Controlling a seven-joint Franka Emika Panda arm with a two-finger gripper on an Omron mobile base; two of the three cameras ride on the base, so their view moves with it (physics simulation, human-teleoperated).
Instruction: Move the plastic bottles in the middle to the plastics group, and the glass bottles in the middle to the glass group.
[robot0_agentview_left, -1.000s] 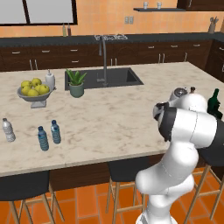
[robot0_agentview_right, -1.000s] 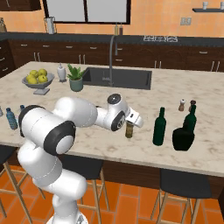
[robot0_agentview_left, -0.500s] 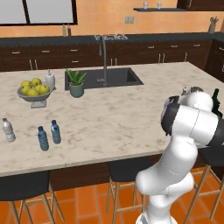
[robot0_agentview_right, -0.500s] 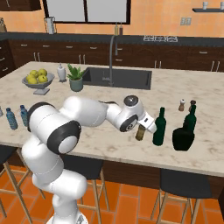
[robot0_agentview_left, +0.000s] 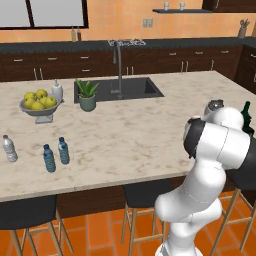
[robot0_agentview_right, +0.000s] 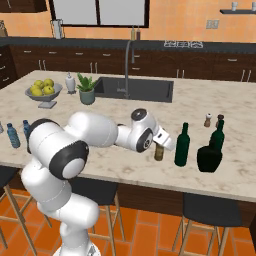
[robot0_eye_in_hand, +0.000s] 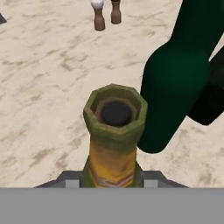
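Note:
My gripper (robot0_agentview_right: 161, 142) is shut on the neck of the brown amber bottle (robot0_agentview_right: 159, 152), which hangs upright low over the island counter. In the hand view the bottle's open mouth (robot0_eye_in_hand: 114, 113) faces the camera, with a fingertip (robot0_eye_in_hand: 65, 182) on each side of the neck. Just to its right stands the tall slim green bottle (robot0_agentview_right: 182, 146) (robot0_eye_in_hand: 175, 83), a small gap away. Beyond it are the squat dark green bottle (robot0_agentview_right: 209, 159) and a tall-necked green one (robot0_agentview_right: 218, 134). At the counter's left end stand two blue plastic bottles (robot0_agentview_left: 48, 158) (robot0_agentview_left: 63, 150) and a clear one (robot0_agentview_left: 8, 148).
Salt and pepper shakers (robot0_agentview_right: 207, 120) stand behind the green bottles. A sink (robot0_agentview_right: 135, 89) with a faucet sits mid-counter, with a potted plant (robot0_agentview_right: 87, 90), a white dispenser (robot0_agentview_right: 70, 82) and a bowl of lemons (robot0_agentview_right: 44, 90) to its left. Stools stand below the near edge.
The arm has shifted slightly right, carrying the amber bottle a little closer to the tall slim green bottle. The other bottles have stayed in place.

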